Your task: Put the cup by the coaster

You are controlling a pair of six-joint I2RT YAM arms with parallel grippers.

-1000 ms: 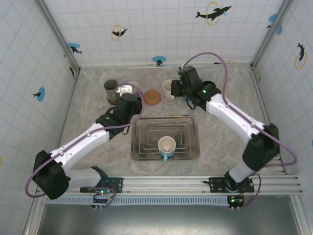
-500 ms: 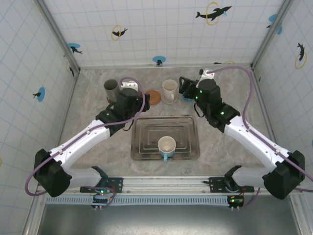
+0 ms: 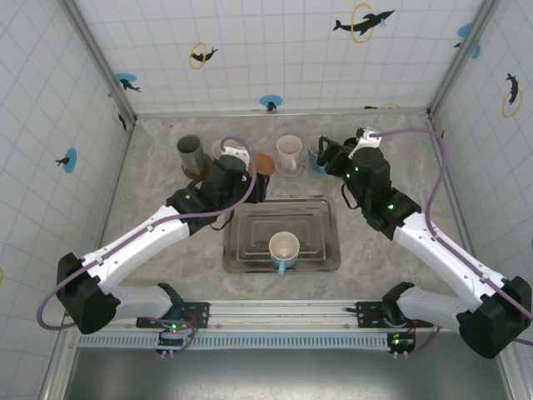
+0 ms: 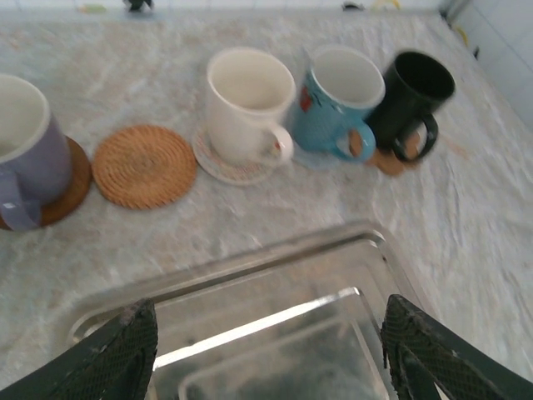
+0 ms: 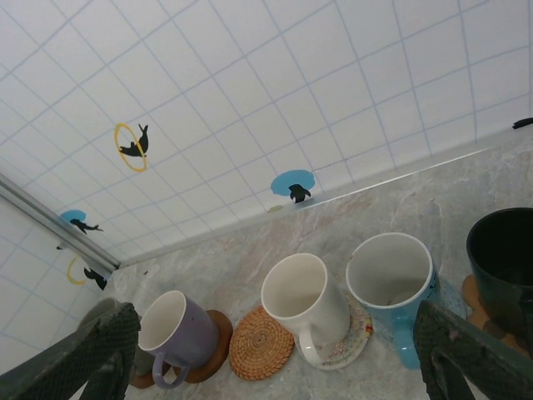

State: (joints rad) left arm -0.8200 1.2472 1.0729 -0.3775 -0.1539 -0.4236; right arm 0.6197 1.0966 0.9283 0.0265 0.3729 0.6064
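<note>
The cup (image 3: 283,248), white inside with a blue handle, stands upright in the metal tray (image 3: 241,250). The bare woven coaster (image 4: 144,165) lies in the back row between a purple cup (image 4: 25,146) and a white cup (image 4: 247,104); it also appears in the right wrist view as the woven coaster (image 5: 261,342). My left gripper (image 3: 255,180) hangs open over the tray's far rim (image 4: 250,275), its jaws (image 4: 268,307) holding nothing. My right gripper (image 3: 327,155) is open and empty near the blue cup (image 3: 316,157), facing the row with its jaws (image 5: 279,329) spread wide.
The back row holds a grey cup (image 3: 189,152), the purple cup (image 5: 171,333) on a wooden coaster, the white cup (image 5: 304,304) on a patterned coaster, the blue cup (image 5: 391,279) and a black cup (image 5: 504,254). Tiled walls close in the table on three sides.
My right gripper has drawn back from the white cup to the right, leaving it on its coaster. My left gripper has shifted right, from the purple cup toward the tray's far rim.
</note>
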